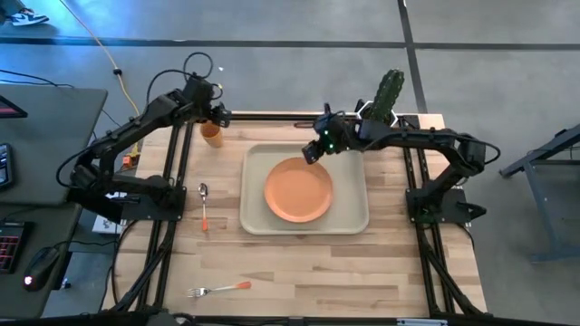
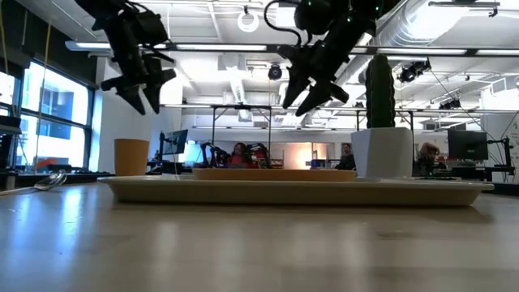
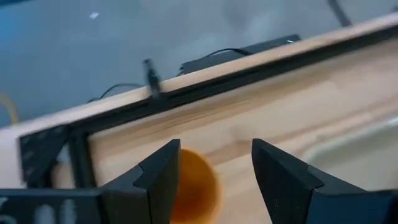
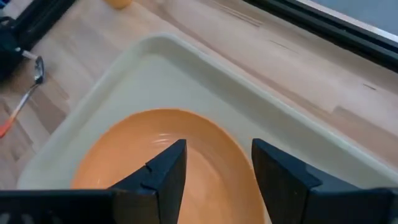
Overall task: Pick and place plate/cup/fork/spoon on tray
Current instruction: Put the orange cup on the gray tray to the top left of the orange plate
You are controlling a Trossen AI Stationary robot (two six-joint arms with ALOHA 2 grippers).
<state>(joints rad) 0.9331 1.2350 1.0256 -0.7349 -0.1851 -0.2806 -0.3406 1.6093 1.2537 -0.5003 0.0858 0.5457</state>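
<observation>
The orange plate (image 1: 298, 189) lies flat in the cream tray (image 1: 256, 217); it also shows in the right wrist view (image 4: 124, 155). The orange cup (image 1: 211, 135) stands upright on the table by its far edge, left of the tray. The spoon (image 1: 205, 205) lies left of the tray, and the fork (image 1: 217, 290) lies near the front edge. My left gripper (image 1: 216, 115) hangs open above the cup (image 3: 196, 186). My right gripper (image 1: 314, 149) hangs open above the tray's far edge, over the plate's far rim.
A white pot with a green cactus (image 1: 385, 98) stands at the table's far edge, right of the tray. Black rails (image 1: 172, 181) run along the table's left and right sides. Bare wood lies in front of the tray.
</observation>
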